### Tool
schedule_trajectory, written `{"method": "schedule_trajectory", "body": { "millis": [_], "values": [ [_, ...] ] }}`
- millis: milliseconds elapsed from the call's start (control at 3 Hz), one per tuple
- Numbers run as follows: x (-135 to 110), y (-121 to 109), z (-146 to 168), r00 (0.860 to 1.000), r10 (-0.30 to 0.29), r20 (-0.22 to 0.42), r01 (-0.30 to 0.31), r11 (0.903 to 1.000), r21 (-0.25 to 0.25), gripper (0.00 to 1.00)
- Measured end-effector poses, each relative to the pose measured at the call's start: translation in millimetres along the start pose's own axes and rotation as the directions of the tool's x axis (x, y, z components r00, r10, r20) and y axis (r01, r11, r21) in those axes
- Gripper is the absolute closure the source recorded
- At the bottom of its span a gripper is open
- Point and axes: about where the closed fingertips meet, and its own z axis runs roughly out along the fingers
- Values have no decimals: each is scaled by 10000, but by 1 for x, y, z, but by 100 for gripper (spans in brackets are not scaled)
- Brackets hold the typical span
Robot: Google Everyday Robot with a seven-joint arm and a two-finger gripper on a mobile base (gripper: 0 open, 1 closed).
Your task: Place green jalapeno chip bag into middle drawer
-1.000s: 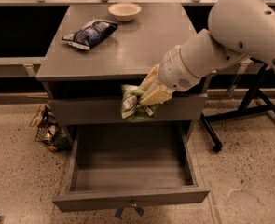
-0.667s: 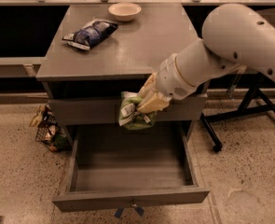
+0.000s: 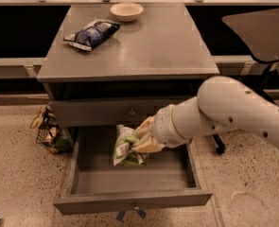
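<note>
You see a big speckled floor (image 3: 16,174), and on it stands a grey cabinet (image 3: 148,46) with a flat top. A fat white arm (image 3: 243,110) comes in from the right side and reaches down in front of the cabinet. To the right, behind the arm, there is a black stand (image 3: 259,32) with a flat dark top.

The middle drawer (image 3: 129,201) is pulled all the way out at the bottom of the cabinet. Just above it is the upper drawer front (image 3: 96,112), and that one is shut.

The gripper (image 3: 138,137) sits at the end of the arm, over the right half of the open drawer. Its tan fingers (image 3: 144,126) are pinching the right edge of the green jalapeno chip bag (image 3: 124,145). The bag is light green and white, and it is crumpled. The gripper holds it up tall at the drawer, near the middle and toward the back. You cannot tell if its bottom touches the drawer floor.

On the cabinet top, at the back left, a dark blue chip bag (image 3: 91,33) lies flat. A small pale bowl (image 3: 126,11) sits just behind it, near the back edge. On the floor, left of the drawer, a wire basket (image 3: 48,132) holds some snack packs.

The open drawer's front has a small round knob (image 3: 135,207) in the middle. Two blue tape tabs (image 3: 121,215) hang just under the knob.
</note>
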Motion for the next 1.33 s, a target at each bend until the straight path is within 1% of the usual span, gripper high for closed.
{"method": "schedule_trajectory", "body": {
  "millis": [333,667,1000,1333],
  "values": [
    [40,20,41,9999,141,-77,-142,9999,-91,100],
    [82,25,77,9988,336,-357,-343,9992,-189,100],
    [115,34,112,9959,779,-457,-802,9955,-512,100],
    [136,31,143,9921,1164,-475,-1192,9910,-614,100]
  ]
}}
